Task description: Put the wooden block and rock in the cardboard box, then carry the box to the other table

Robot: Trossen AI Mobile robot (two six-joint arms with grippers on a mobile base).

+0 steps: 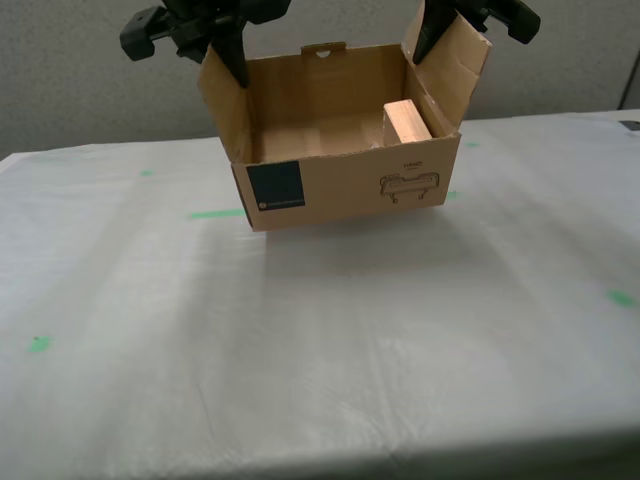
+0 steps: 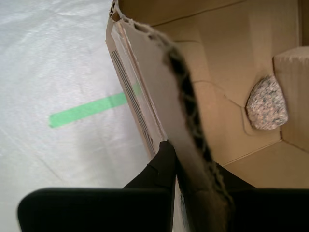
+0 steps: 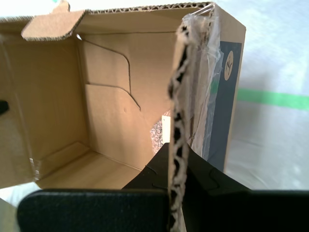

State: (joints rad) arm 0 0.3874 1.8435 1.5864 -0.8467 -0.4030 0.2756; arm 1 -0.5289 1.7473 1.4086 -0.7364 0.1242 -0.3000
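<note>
**While clamped at both side flaps: brown carton over the white sheet**

Where gripped, shows raw corrugated edges: one upright flap pinched in my first claw (image 3: 176,154), the opposite flap pinched in my second claw (image 2: 169,150), both clenched on the cardboard box (image 1: 350,190). Looks brown and corrugated, open at the top, with a small tab standing on the rear wall. Carries a dark teal square label (image 1: 274,185) on the front toward the exterior view's left, and a printed line drawing (image 1: 408,185) toward the exterior view's right. Holds the wooden block (image 1: 407,122), pale tan and smooth-faced, upright against the inside wall at the exterior view's right. Holds also the rock (image 2: 267,104), small, lumpy and speckled pinkish-beige, touching the block's side on the box floor.

Sits over the wrinkled, white-sheeted surface (image 1: 300,350), toward the far side in the exterior view, with a soft shadow in front. Cannot tell whether resting on the sheet or raised just clear of it. Close by the label corner, a strip of green tape (image 1: 215,214) on the sheet.
</note>
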